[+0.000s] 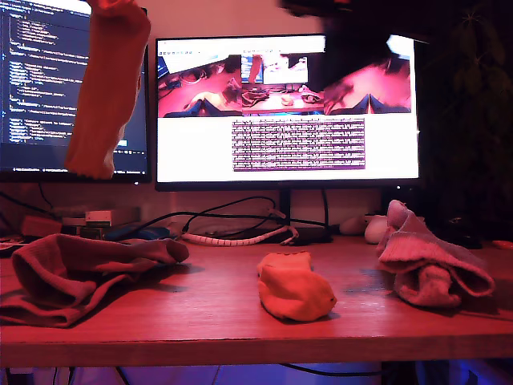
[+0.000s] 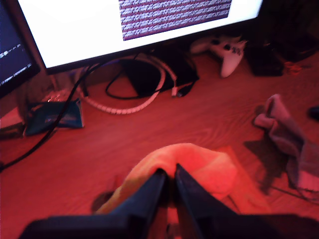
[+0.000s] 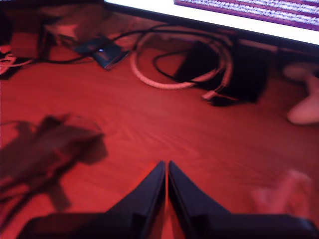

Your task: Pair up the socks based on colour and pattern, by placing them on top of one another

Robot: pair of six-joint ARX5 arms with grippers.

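Hanging from my first pincer [image 2: 169, 172], which is clamped on its upper end, an orange sock [image 1: 108, 80] is held high at the exterior view's left, long axis vertical, free end pointing down. If released while swinging, it could be dropped askew of its mate [image 1: 295, 287] on the bench [image 1: 208, 317]. My second pincer [image 3: 167, 166] is closed on nothing.

Home office or hobby computer corner, red-lit. Wooden desk [image 1: 216, 321] against pale wall. Two monitors: wide monitor [image 1: 287, 112] showing camera feeds above block of text; second monitor [image 1: 36, 80] at exterior view's left showing lines of code. Tangle of black cables [image 2: 124, 79] and white coiled cable [image 2: 149, 94] beneath screens. White game controller [image 2: 224, 52] by monitor base. Dark houseplant foliage [image 1: 473, 48] at exterior view's right. Socks [image 1: 292, 285] strewn on desk suggest domestic setting.
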